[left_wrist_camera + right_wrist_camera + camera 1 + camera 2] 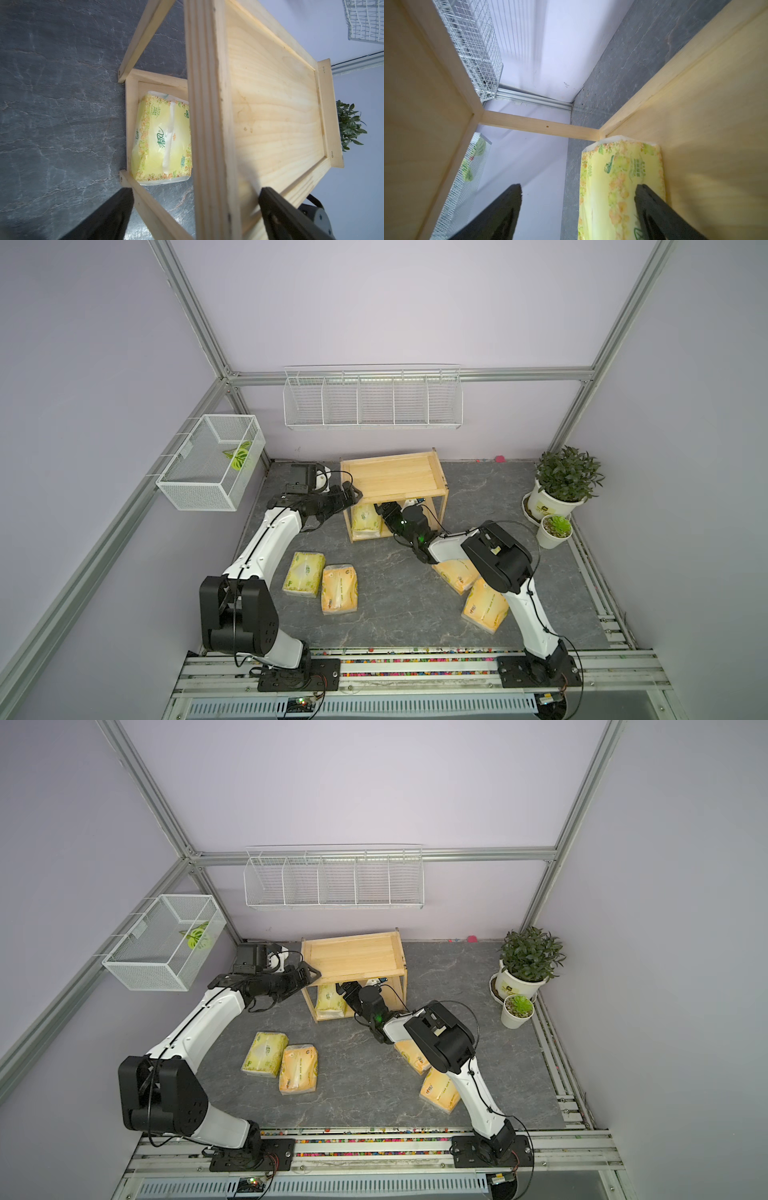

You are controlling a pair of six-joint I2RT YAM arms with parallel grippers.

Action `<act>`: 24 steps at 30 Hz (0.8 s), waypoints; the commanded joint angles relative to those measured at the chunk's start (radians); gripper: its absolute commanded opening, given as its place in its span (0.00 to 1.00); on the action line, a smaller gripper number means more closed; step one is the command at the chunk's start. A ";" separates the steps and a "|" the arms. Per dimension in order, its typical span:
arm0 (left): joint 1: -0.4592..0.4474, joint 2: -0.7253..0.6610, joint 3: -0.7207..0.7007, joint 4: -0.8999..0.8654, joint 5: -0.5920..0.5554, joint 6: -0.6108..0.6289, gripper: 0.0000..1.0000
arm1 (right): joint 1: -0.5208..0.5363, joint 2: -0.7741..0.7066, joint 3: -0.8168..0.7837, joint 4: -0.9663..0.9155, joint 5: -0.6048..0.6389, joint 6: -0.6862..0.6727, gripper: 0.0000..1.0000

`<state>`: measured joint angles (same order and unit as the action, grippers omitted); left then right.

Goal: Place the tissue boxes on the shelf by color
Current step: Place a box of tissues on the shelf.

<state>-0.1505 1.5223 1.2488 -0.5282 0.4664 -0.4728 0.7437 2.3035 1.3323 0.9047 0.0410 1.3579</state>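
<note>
Right wrist view showed the right gripper (578, 187) reaching inside the lower tier of the shelf (695, 124), its jaws spread wide and gripping nothing. A yellow-green tissue pack (618, 182) lay on the lower board against one finger, a spot that fits keeping the greens together on that tier. At the shelf's end, the left gripper (195, 189) was also open and straddled the top board's rim, probably to steady the shelf, though contact was unclear. On the table (395, 614), another green pack (303, 574) and the orange packs (340, 589) lay well apart from either gripper.
</note>
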 commanded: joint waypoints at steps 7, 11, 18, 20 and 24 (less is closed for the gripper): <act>0.001 0.013 -0.020 -0.003 0.011 0.014 1.00 | 0.006 0.059 0.112 -0.103 -0.086 -0.005 0.90; 0.000 0.013 -0.023 -0.001 0.010 0.015 1.00 | 0.005 0.059 0.102 -0.101 -0.091 -0.006 0.90; 0.000 0.011 -0.011 0.002 -0.001 0.014 1.00 | -0.001 -0.034 -0.025 -0.036 -0.064 -0.039 0.90; 0.000 0.008 0.000 0.000 -0.013 0.017 1.00 | -0.003 -0.078 -0.073 -0.027 -0.053 -0.058 0.90; 0.002 0.006 0.041 -0.005 -0.041 0.017 1.00 | -0.006 -0.152 -0.155 -0.027 -0.059 -0.075 0.90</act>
<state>-0.1505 1.5227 1.2495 -0.5220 0.4629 -0.4725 0.7437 2.2246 1.2251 0.8639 -0.0269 1.3209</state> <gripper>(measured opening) 0.997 0.904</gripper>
